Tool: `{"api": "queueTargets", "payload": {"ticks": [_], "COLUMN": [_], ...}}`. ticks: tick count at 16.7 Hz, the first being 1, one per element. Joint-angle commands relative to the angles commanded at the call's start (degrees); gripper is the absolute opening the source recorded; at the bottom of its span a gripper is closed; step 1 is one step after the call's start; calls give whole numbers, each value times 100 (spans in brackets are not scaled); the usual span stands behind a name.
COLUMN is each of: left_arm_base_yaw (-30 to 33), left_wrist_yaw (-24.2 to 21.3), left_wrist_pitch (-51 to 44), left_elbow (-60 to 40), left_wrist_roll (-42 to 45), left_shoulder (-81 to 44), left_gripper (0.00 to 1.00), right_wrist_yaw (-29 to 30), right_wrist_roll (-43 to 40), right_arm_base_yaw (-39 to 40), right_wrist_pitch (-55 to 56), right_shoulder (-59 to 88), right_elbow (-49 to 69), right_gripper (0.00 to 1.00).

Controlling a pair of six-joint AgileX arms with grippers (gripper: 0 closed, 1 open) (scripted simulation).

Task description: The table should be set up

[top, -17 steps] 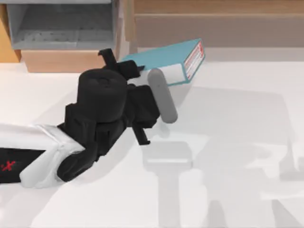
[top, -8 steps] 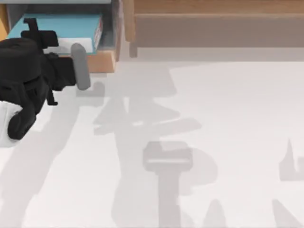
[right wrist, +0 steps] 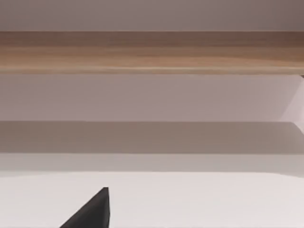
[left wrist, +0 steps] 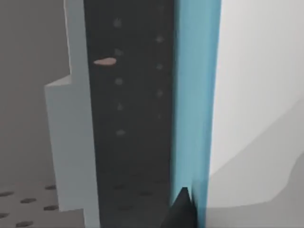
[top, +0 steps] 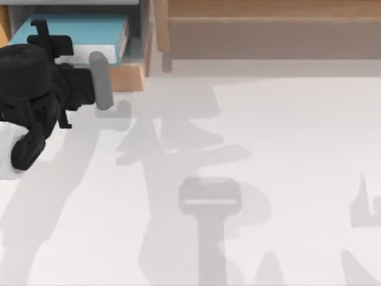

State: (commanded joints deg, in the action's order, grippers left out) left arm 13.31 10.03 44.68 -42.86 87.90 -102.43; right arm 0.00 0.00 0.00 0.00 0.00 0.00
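Left gripper, black and two-fingered, sits at about ten o'clock of the top view, at the open front of the wooden box with a grey inside. Its fingers reach over the flat teal-blue book with white page edges that lies inside that box. Whether the fingers are clenched on the book or released from it I cannot tell; the black wrist housing covers the place where they meet the cover. A grey cylinder stands out from the wrist toward three o'clock, just beside the box's light-brown front edge.

From the left wrist camera, one dark fingertip lies against the teal cover of the book, with the dark speckled grey floor of the box beside it.

Wide, smooth matte-white table takes up the middle and the whole span from three to nine o'clock, carrying soft grey shadows. A light-brown wooden shelf unit runs along twelve to two o'clock.

From the right wrist camera, a black fingertip of the right gripper shows above the white table, facing the wooden shelf.
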Motion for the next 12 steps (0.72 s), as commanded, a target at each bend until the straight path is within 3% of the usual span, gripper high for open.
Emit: {"api": "queueTargets", "payload": {"ticks": [9,12], "left_arm_base_yaw": [-96,-96], "left_wrist_yaw": [-93,-93], "left_wrist_pitch": [-67,-67], "left_elbow": [-593,-593], "left_wrist_roll": [14,14], "left_shoulder": [-529,-529], "left_gripper": [0,23], "right_wrist_yaw": [0,0], "right_wrist_roll": [0,0], "right_arm_base_yaw": [0,0], "right_wrist_pitch": [0,0], "right_shoulder": [0,0], "right_elbow": [0,0], "right_gripper": [100,100]}}
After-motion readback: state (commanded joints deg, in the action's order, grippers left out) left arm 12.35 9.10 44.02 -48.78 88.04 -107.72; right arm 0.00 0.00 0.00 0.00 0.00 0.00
